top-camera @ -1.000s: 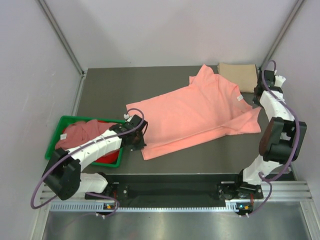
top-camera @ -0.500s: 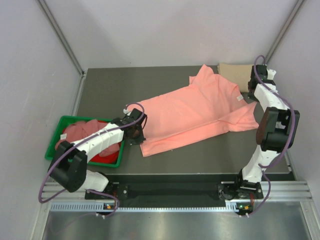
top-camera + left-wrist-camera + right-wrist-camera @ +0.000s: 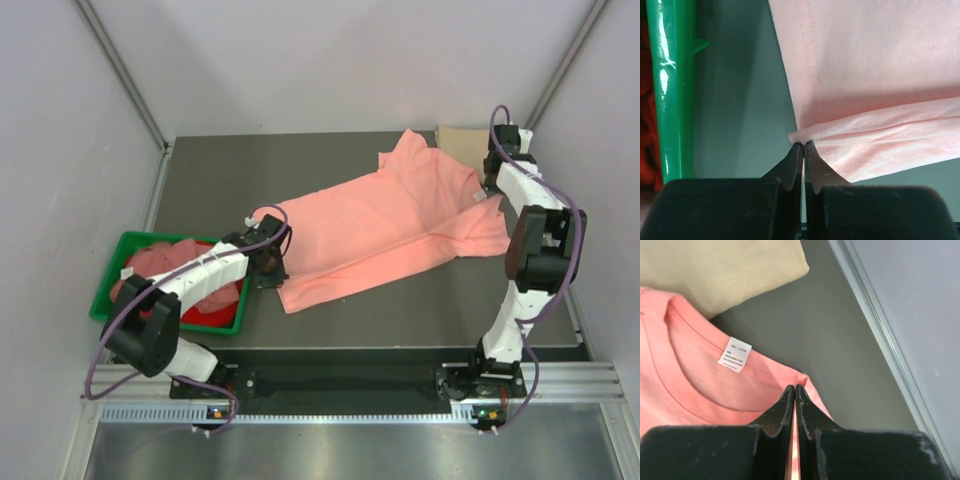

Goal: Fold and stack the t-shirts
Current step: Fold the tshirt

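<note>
At far-right corner of surface point(image 3: 220, 180) one tan shirt point(image 3: 462, 143) lies folded; salmon shirt point(image 3: 390, 225) mid-surface looks barely begun, left jaws pinching its hem corner, right jaws its shoulder, more shirts point(image 3: 165, 262) waiting in bin point(image 3: 160, 238).

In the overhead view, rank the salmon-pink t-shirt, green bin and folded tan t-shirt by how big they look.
1. salmon-pink t-shirt, spread out.
2. green bin.
3. folded tan t-shirt, partly hidden by the right arm, so its full size is unsure.
</note>
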### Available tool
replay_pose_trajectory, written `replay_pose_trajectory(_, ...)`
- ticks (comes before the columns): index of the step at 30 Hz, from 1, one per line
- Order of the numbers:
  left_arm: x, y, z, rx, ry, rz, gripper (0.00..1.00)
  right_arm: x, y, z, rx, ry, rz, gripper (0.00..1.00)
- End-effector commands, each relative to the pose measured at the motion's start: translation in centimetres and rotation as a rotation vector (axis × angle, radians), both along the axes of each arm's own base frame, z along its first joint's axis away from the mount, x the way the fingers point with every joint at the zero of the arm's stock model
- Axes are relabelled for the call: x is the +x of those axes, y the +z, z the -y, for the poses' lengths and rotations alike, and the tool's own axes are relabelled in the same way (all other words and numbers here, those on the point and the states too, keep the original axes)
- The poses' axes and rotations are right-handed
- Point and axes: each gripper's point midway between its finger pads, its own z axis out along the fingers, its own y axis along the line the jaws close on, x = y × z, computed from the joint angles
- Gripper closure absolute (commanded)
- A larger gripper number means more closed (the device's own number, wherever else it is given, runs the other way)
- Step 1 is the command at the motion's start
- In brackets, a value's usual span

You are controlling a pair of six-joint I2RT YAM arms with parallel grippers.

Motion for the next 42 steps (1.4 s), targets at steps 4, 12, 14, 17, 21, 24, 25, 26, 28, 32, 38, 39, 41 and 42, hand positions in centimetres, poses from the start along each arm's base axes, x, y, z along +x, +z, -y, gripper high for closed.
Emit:
replay_pose_trajectory(4, 2.1, 0.6, -0.2, 0.009, -0.006, 0.038, 1.0, 2.7, 2.4, 0.4, -0.056, 0.039, 0.067, 1.0)
replay_pose_trajectory(12, 3.2, 0.4, -0.9, 0.046, 0.003, 0.014, 0.84, 3.8, 1.6, -0.8, -0.029, 0.098, 0.068, 1.0)
replay_pose_trajectory(14, 3.4, 0.6, -1.2, 0.065, 0.006, 0.019, 0.79, 3.9, 1.4, -1.0, -0.023, 0.104, 0.064, 1.0)
replay_pose_trajectory(17, 3.8, 1.5, -1.5, 0.089, 0.007, 0.021, 0.72, 4.1, 1.1, -1.1, -0.016, 0.111, 0.062, 1.0)
replay_pose_trajectory(21, 4.5, 3.4, -1.4, 0.091, 0.003, 0.054, 0.71, 4.5, 0.8, -1.8, 0.007, 0.134, 0.055, 0.99)
replay_pose_trajectory(24, 4.7, 4.1, -0.4, 0.049, -0.03, 0.069, 0.71, 4.9, 0.5, -2.3, 0.017, 0.147, 0.056, 0.99)
replay_pose_trajectory(25, 4.5, 4.1, 0.2, 0.024, -0.05, 0.064, 0.71, 5.0, 0.5, -2.5, 0.02, 0.15, 0.056, 0.99)
replay_pose_trajectory(26, 4.4, 4.3, 0.8, 0.011, -0.064, 0.07, 0.71, 5.1, 0.0, -2.6, 0.021, 0.155, 0.046, 0.99)
replay_pose_trajectory(28, 4.2, 4.2, 1.7, -0.014, -0.095, 0.07, 0.71, 5.5, 0.1, -2.9, 0.025, 0.163, 0.048, 0.98)
replay_pose_trajectory(32, 4.1, 3.7, 2.7, -0.047, -0.121, 0.058, 0.71, 5.9, -0.3, -3.2, 0.026, 0.169, 0.035, 0.98)
replay_pose_trajectory(38, 2.9, 2.7, 3.5, -0.031, -0.164, 0.024, 0.73, 6.8, 0.0, -3.9, 0.017, 0.22, 0.041, 0.99)
replay_pose_trajectory(39, 2.5, 2.2, 3.3, -0.022, -0.163, 0.013, 0.73, 7.0, 0.1, -4.3, 0.014, 0.232, 0.045, 0.99)
replay_pose_trajectory(41, 2.2, 1.7, 3.5, -0.021, -0.159, 0.006, 0.74, 7.2, -0.1, -4.7, -0.002, 0.256, 0.037, 0.99)
replay_pose_trajectory(42, 1.7, 0.9, 3.0, -0.002, -0.154, -0.011, 0.74, 7.4, -0.1, -4.9, -0.018, 0.274, 0.032, 0.99)
